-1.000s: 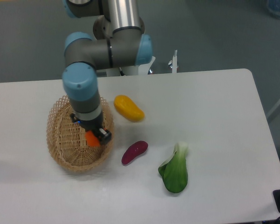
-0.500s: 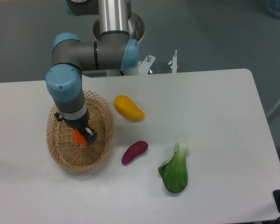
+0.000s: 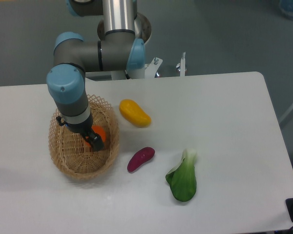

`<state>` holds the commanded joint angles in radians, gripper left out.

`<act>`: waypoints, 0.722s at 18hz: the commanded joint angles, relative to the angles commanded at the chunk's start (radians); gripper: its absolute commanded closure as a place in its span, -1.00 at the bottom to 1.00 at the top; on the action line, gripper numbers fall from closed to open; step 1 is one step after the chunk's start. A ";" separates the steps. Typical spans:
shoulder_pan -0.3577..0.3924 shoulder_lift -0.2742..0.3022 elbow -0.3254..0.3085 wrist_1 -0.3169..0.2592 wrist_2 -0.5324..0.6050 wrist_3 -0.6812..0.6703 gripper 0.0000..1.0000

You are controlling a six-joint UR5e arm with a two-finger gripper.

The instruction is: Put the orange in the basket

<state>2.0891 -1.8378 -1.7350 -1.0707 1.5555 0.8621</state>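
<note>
End effector (image 3: 94, 141) is hovering inside basket (image 3: 58, 161), having just released orange (image 3: 98, 132); lift straight.

Light: bright, even, cast from overhead; the white table (image 3: 224, 112) is evenly lit
Shadows: soft and faint, seen close under the basket (image 3: 83, 165)
Glare: none noted
Sharpness: slightly soft throughout; fine detail is smeared
</note>
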 joint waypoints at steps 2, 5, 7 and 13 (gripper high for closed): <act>0.041 0.015 0.009 -0.002 -0.002 0.003 -1.00; 0.101 0.015 0.021 0.000 -0.002 0.026 -1.00; 0.162 0.015 0.023 0.003 -0.002 0.067 -1.00; 0.316 0.014 0.025 0.008 -0.002 0.210 -1.00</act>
<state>2.4050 -1.8239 -1.7104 -1.0631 1.5539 1.0721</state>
